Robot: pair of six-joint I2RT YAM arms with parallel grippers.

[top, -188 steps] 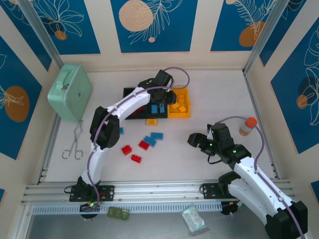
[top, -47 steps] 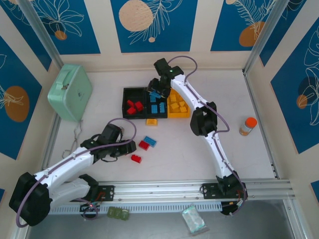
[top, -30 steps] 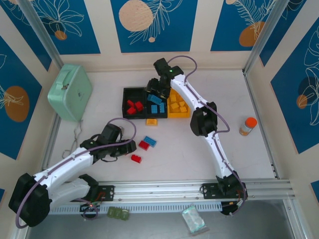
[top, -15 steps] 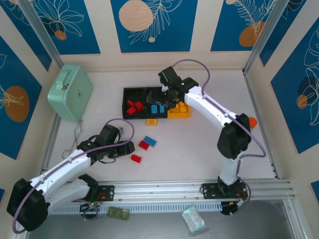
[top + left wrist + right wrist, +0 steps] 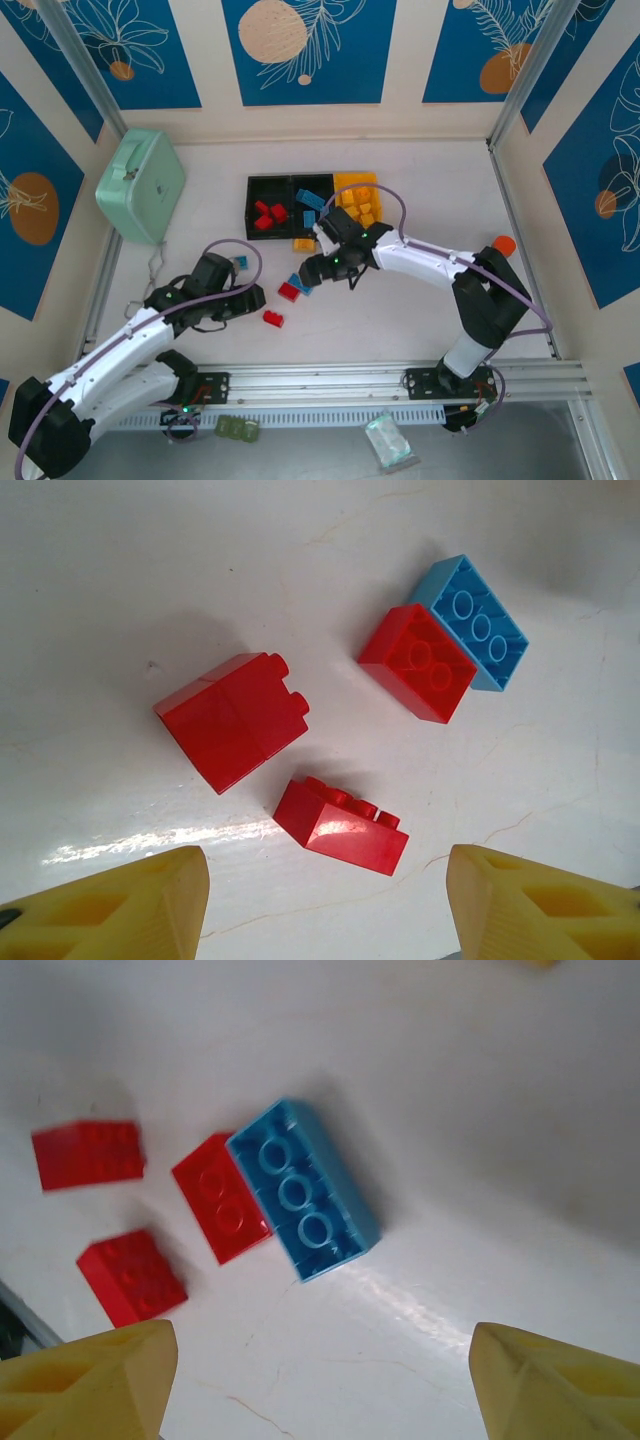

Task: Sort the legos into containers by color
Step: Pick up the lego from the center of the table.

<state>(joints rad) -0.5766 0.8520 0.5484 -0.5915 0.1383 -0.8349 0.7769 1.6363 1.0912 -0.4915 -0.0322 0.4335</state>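
Note:
The containers (image 5: 252, 184), two black and one yellow-orange (image 5: 370, 182), sit at mid-table with red, blue and orange legos inside. Loose legos lie in front of them: a blue brick (image 5: 303, 1190) touching a red one (image 5: 222, 1197), two more red bricks (image 5: 232, 720) (image 5: 342, 826), an orange brick (image 5: 303, 244) and a small blue one (image 5: 241, 262). My left gripper (image 5: 320, 920) is open just above the table, with the low red brick a little ahead of its fingertips. My right gripper (image 5: 325, 1390) is open and empty, hovering near the blue brick (image 5: 300, 283).
A mint-green case (image 5: 140, 185) stands at the back left, with metal tongs (image 5: 148, 290) lying in front of it. An orange-capped bottle (image 5: 497, 248) is at the right, behind my right arm. The rail runs along the near edge.
My right arm has swung down from over the bins to the loose bricks at mid-table, its gripper open. The left arm has also moved from over the bins to the loose bricks.

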